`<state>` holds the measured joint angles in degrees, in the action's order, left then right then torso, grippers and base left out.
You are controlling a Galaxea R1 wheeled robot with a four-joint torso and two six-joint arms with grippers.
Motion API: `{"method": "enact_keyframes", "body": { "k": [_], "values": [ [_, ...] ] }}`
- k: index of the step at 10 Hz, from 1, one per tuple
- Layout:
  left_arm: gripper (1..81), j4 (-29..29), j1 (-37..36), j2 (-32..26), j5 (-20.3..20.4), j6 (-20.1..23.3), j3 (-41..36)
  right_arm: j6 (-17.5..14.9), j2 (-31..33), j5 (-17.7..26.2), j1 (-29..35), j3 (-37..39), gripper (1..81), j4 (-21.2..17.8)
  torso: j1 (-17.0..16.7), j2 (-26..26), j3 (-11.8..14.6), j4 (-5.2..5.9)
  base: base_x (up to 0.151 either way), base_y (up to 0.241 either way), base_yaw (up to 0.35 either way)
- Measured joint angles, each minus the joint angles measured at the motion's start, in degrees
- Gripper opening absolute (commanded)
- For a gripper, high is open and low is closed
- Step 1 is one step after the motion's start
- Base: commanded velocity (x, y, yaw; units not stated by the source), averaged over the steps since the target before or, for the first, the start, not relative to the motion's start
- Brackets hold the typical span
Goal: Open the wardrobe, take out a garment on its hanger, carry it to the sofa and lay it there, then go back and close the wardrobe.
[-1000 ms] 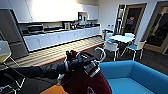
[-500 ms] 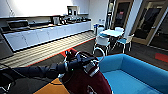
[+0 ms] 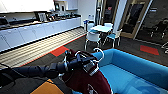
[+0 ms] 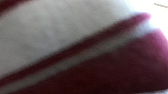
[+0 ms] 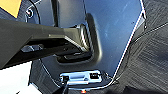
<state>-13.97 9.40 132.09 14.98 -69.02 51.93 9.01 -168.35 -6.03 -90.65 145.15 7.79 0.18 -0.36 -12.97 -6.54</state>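
head view | left gripper (image 3: pixel 87 62) clenched on hanger (image 3: pixel 98 53) | maroon jacket (image 3: pixel 85 81) hangs beside blue sofa (image 3: pixel 130 72) | right gripper: cannot tell

An office break room or shared lounge: a long run of white kitchen cabinets (image 3: pixel 37 31) under a dark countertop (image 3: pixel 30 23) lined with appliances, a small white table (image 3: pixel 101 28) ringed by white-and-blue chairs (image 3: pixel 93 38), striped carpet tiles with orange patches (image 3: pixel 59 50), tall glazed doors (image 3: pixel 135 17), and a bright blue sofa (image 3: pixel 135 72)
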Motion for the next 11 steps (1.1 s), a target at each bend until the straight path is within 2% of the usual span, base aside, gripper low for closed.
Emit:
{"method": "enact_keyframes", "body": {
  "k": [11],
  "values": [
    [1.0,0.0,0.0,-1.0,0.0,0.0,0.0,0.0,-0.1,-0.1,0.0,0.0,81.1,0.0,0.0,0.0,0.0,0.0,0.0,0.0,-0.28]
  ]
}}
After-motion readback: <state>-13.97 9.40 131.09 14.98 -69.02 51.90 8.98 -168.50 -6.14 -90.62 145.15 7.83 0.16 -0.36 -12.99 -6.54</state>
